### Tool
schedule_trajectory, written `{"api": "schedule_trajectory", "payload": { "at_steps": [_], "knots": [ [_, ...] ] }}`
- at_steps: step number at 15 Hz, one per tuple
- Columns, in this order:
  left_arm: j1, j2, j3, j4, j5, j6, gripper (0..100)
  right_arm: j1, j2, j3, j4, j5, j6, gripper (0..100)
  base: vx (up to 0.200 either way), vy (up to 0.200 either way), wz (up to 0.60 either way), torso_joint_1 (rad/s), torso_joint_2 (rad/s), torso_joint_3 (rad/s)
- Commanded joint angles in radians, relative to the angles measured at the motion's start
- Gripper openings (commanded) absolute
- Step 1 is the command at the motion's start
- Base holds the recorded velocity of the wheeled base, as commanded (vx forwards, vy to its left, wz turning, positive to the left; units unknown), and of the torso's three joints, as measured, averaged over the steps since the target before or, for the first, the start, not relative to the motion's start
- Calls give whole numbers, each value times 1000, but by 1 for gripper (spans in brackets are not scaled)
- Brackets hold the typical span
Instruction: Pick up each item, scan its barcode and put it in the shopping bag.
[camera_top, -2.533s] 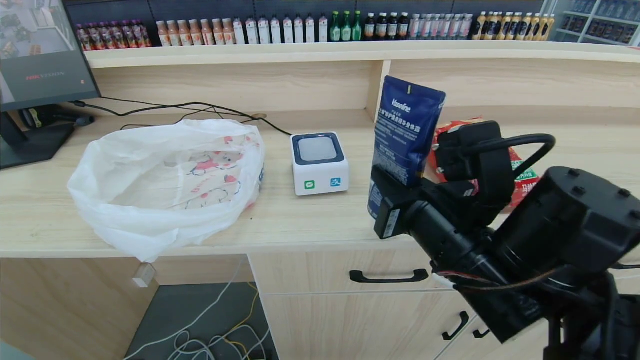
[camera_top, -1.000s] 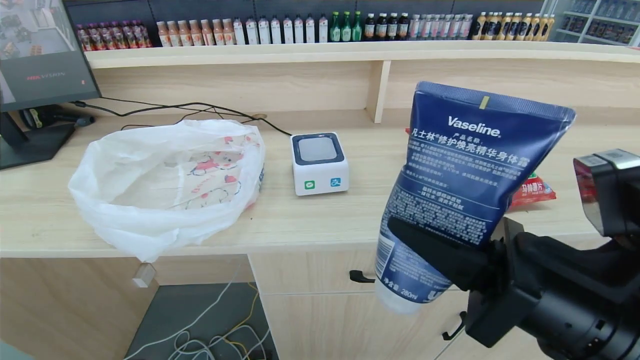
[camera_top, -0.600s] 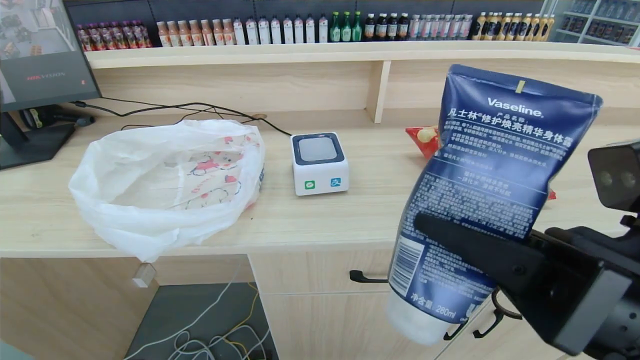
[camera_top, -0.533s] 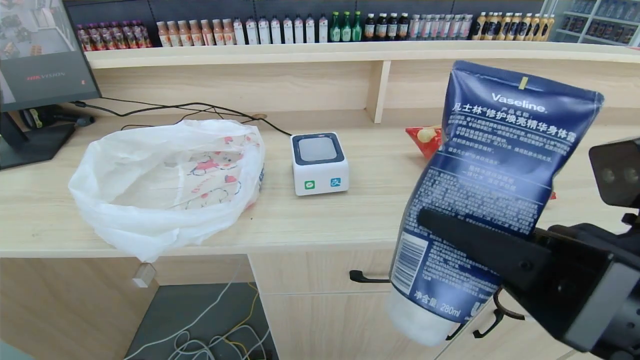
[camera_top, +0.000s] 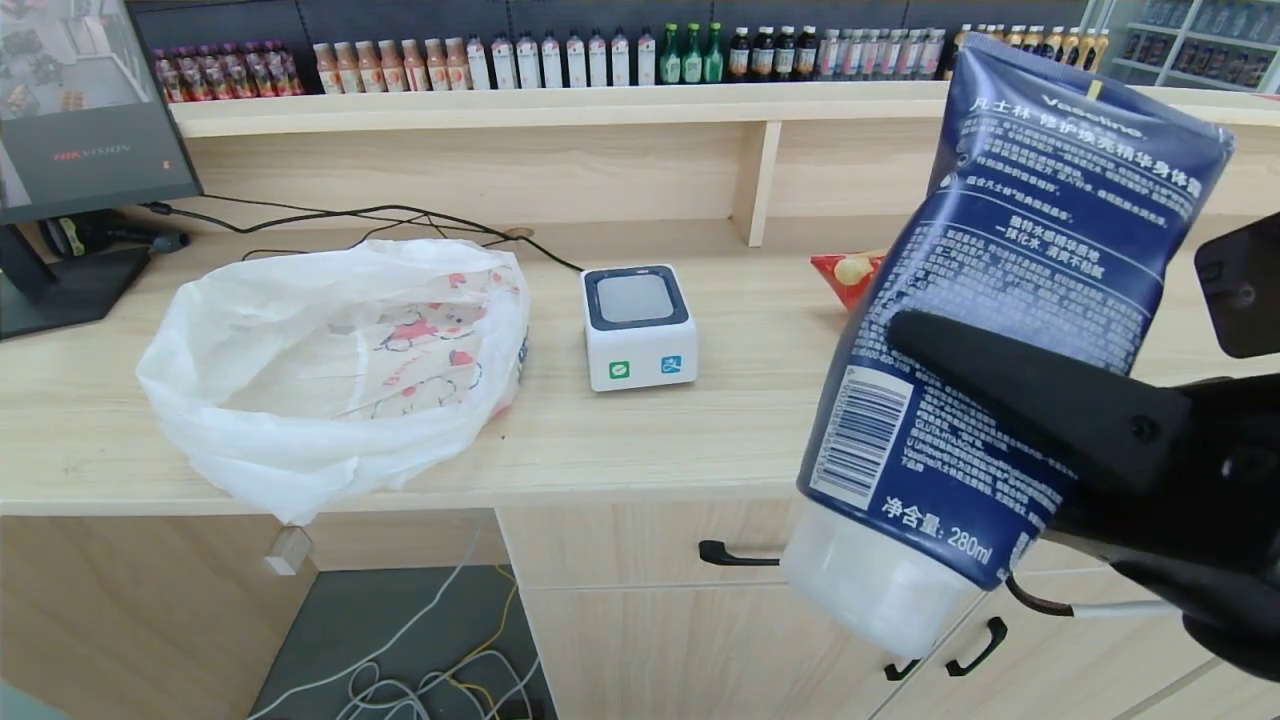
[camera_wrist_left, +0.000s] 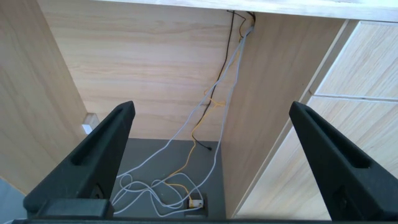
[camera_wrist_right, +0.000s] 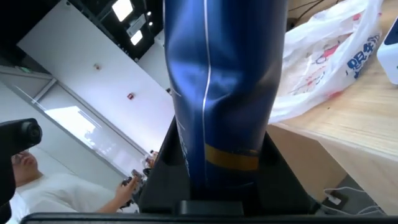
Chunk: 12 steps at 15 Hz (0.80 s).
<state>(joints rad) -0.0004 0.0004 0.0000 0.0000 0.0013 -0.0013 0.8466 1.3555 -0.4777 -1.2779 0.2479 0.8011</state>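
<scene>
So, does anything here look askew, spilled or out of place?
Nothing is spilled or damaged. The one thing askew is the blue tube, held tilted with its cap down in the right gripper. Its barcode faces the head camera, not the scanner. The shopping bag sags over the front edge of the counter.

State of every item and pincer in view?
Blue tube: held aloft, cap down, barcode facing the head camera.
Right pincer: shut on blue tube.
Left pincer: open, holding nothing.
Shopping bag: open, on counter.
Scanner: on counter, window up.
Red snack pack: lying on counter.
</scene>
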Motion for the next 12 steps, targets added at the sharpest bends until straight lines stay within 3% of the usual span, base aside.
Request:
{"api": "schedule_trajectory", "payload": {
  "at_steps": [1,12],
  "knots": [
    [0,0,0,0,0,0,100,2,2,1,-12,1,10,0,0,0,0,0,0,0],
    [0,0,0,0,0,0,100,32,8,2,-23,1,30,0,0,0,0,0,0,0]
  ]
}}
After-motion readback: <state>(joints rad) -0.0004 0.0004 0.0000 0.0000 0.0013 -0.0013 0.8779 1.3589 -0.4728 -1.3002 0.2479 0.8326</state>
